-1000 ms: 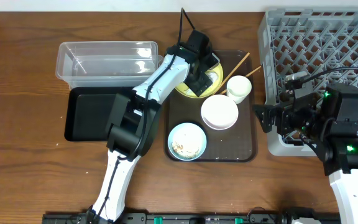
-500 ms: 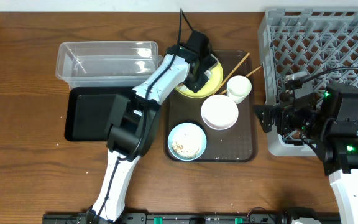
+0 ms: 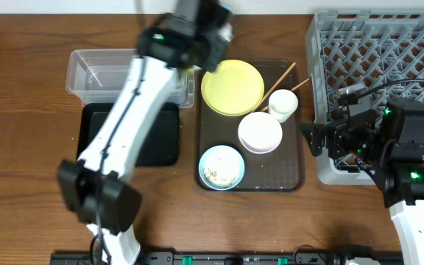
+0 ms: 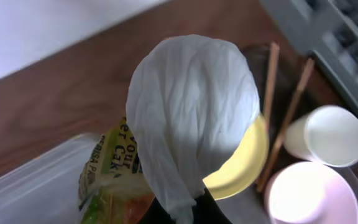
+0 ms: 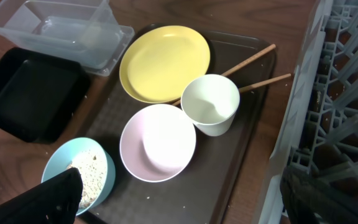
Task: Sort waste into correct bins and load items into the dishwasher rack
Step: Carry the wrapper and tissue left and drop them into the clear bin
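1. Your left hand point(image 3: 212, 28), at 12 o'clock by the clear tub point(image 3: 124, 70), pinches the crumpled paper point(image 4: 191, 106) and the wrapper point(image 4: 107, 174); neither is binned.
2. Your right hand point(image 3: 315, 138), at 3 o'clock, is spread and empty.
3. The rack point(image 3: 389, 44) is empty. The yellow plate point(image 3: 232, 87), white bowl point(image 3: 260, 132), cup point(image 3: 283, 104) and chopsticks point(image 3: 282, 77) wait at centre; crumbs point(image 5: 89, 174) sit in the blue bowl point(image 3: 221, 166).

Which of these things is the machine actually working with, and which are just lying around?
In the job: crumpled paper, wrapper, yellow plate, white bowl, blue bowl, cup, chopsticks, clear tub, black tray, grey rack.
Just there: brown serving tray, wooden table.
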### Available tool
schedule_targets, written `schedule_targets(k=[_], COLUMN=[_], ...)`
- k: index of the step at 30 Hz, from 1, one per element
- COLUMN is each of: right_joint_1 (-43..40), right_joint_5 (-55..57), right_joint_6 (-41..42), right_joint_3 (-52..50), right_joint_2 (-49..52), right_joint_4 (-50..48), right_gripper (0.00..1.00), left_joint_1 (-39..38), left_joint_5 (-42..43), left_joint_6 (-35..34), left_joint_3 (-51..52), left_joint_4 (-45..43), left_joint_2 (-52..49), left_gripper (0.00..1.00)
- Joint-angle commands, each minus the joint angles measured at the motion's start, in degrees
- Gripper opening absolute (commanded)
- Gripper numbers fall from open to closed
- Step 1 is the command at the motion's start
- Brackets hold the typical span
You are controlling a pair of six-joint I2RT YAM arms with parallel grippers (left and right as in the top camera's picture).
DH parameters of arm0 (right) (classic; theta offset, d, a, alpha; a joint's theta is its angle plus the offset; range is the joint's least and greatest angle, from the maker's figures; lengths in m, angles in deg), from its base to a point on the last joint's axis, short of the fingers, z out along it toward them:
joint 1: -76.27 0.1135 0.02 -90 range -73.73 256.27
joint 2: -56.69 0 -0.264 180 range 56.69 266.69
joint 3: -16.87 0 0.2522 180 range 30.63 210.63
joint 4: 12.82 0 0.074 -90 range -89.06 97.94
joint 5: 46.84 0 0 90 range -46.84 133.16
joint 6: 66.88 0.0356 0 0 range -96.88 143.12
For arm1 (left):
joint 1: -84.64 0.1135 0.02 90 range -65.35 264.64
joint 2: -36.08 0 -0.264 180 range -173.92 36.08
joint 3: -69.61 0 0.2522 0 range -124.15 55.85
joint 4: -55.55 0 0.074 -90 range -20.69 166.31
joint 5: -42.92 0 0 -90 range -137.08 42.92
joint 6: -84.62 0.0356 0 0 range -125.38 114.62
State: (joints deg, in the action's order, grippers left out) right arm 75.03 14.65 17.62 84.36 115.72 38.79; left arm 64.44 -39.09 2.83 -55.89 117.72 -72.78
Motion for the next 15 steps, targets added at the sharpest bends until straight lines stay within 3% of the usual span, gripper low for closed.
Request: schedule_targets(k=[1, 4, 10, 14, 15], right_joint_1=[0.9, 0.9, 0.9, 0.9, 0.9], right_joint_5=[0.0, 0.0, 0.0, 0.0, 0.0], right_joint_6=[-0.8, -0.8, -0.8, -0.4, -0.3], right_joint_3=[1.0, 1.0, 1.0, 1.0, 1.0], right_joint_2=[-0.2, -0.2, -0.2, -0.2, -0.2], right_joint_4=[-0.1, -0.2, -0.4, -1.0, -1.0], right_gripper=[0.99, 0.99, 0.99, 0.99, 0.99], left_joint_1=[5.2, 9.4, 15.7, 17.9, 18.1], left_joint_5=[-4.5, -4.8, -4.6, -4.4, -4.4], left_joint_6=[-2.7, -0.7, 23.0, 26.3, 26.3], left_joint_3=[1.8, 4.4, 9.2, 9.6, 9.6], left_joint_4=[1.9, 1.9, 2.9, 2.9, 2.9], left_joint_2=[-2.7, -3.5, -6.1, -7.9, -8.1], left_gripper=[0.06, 0.06, 0.06, 0.06, 0.11])
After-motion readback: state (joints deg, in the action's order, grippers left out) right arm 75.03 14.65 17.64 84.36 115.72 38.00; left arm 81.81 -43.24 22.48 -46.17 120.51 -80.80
